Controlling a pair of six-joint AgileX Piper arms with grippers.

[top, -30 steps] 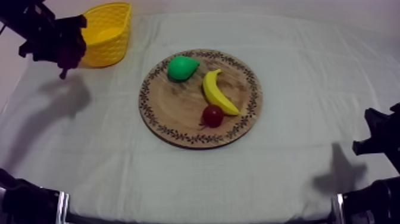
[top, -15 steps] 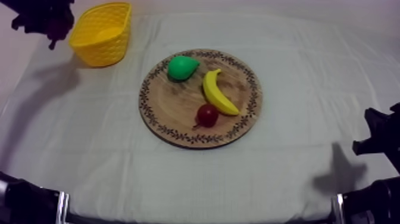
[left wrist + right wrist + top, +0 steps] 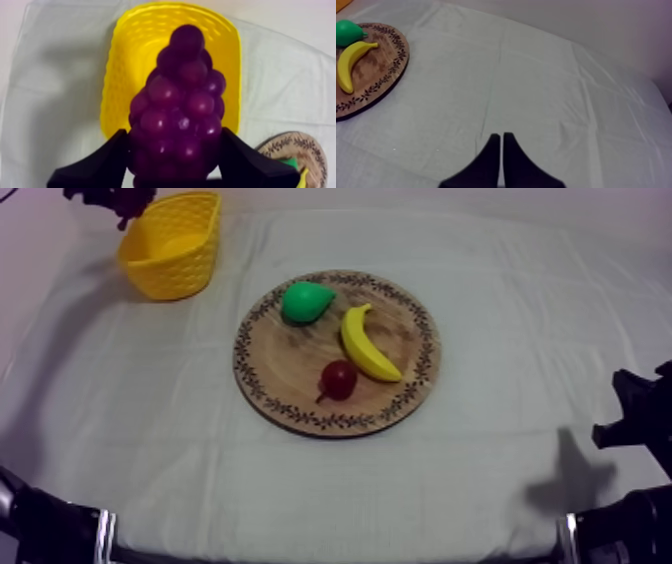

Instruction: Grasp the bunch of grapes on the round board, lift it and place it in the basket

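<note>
The purple bunch of grapes (image 3: 177, 107) hangs between the black fingers (image 3: 97, 165) of my left gripper (image 3: 175, 167), which is shut on it. In the left wrist view the bunch is right over the yellow basket (image 3: 116, 75). In the top view my left gripper (image 3: 115, 198) is at the far left, above the back rim of the yellow basket (image 3: 175, 276). My right gripper (image 3: 502, 139) is shut on nothing, a narrow wedge over bare cloth. The right arm (image 3: 640, 423) rests low at the right edge.
The round wooden board (image 3: 300, 368) lies mid-table with a green pear (image 3: 305, 300), a banana (image 3: 365, 343) and a small red fruit (image 3: 338, 378). The right wrist view has the board (image 3: 383, 55), banana (image 3: 351, 57) and pear (image 3: 347, 31) off to one side.
My left gripper has carried the grapes up and back, from beside the basket to above its far rim. The small red fruit has rolled a little to the left on the board.
</note>
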